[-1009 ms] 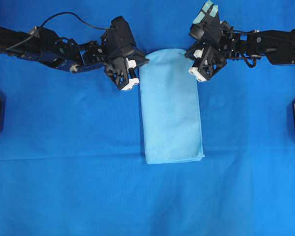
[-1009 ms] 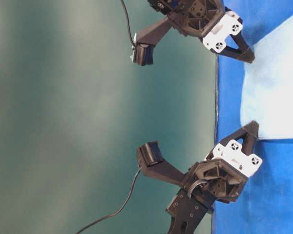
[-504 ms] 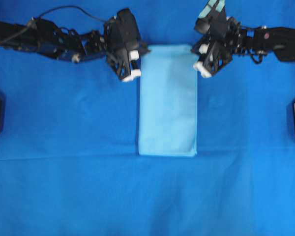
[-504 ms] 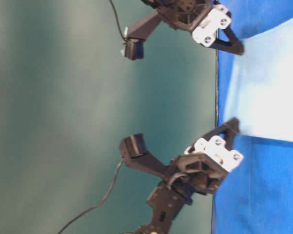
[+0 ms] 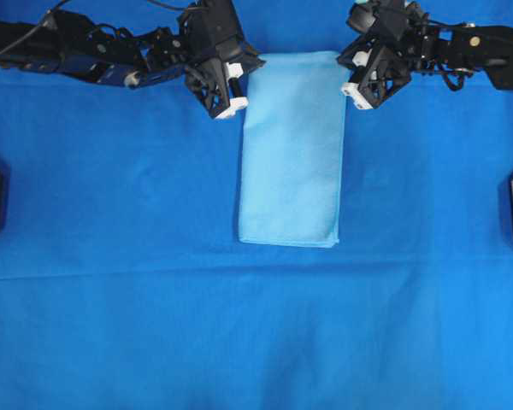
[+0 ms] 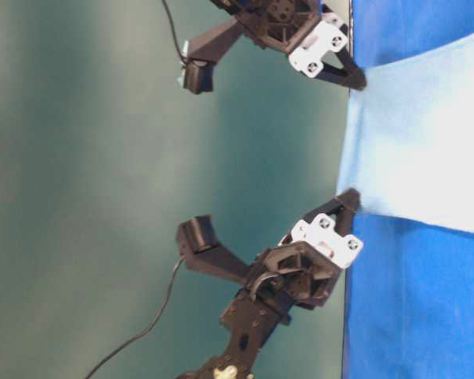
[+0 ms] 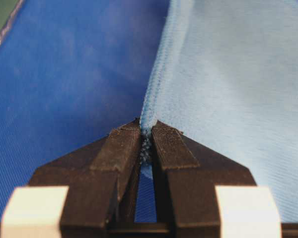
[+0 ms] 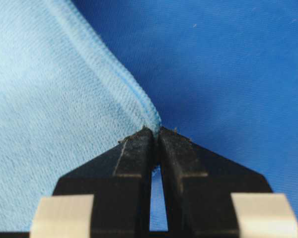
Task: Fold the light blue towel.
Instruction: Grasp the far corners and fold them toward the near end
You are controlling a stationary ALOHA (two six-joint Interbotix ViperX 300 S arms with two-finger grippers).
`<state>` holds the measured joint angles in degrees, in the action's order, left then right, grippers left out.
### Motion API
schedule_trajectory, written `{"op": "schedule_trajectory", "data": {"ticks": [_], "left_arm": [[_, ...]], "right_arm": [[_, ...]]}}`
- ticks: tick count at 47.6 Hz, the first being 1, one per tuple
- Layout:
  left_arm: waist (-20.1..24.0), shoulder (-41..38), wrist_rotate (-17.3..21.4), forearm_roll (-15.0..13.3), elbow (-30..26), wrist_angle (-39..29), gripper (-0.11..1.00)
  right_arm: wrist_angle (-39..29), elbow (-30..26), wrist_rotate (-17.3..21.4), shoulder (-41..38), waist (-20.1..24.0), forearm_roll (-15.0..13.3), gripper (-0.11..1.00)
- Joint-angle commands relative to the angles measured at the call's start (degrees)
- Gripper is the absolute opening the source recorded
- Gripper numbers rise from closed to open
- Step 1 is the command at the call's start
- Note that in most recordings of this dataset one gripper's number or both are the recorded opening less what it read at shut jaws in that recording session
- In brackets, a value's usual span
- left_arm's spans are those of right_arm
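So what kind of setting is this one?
Likely a lab bench rig: two robot arms over a royal-blue cloth covering the table, left gripper and right gripper pinching a light blue towel.

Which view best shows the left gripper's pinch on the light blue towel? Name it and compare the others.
The left wrist view: the left gripper is shut on the light blue towel hem. The overhead view shows it at the towel's corner, tips hidden; the table-level view only from the side; the right wrist view not at all.
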<state>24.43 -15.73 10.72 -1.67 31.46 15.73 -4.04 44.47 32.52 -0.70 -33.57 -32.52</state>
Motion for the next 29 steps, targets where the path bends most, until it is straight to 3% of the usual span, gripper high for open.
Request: {"op": "schedule_trajectory", "data": {"ticks": [1,18,29], "left_arm": [[-1.0,4.0,-0.1,0.0,0.4,-0.6,0.04],[-6.9,13.9,0.1,0.0,5.3,-2.9,0.04],[-12.4,15.8,-0.1,0.0,8.7,-3.8,0.04]], "right_arm": [[-2.5,-0.3,0.4,4.0,0.4,-0.2,0.05],[-11.9,0.4,1.8,12.8,12.8,1.1,0.05],[-18.2,0.5,7.6,13.7,22.0,1.4,0.05]]}}
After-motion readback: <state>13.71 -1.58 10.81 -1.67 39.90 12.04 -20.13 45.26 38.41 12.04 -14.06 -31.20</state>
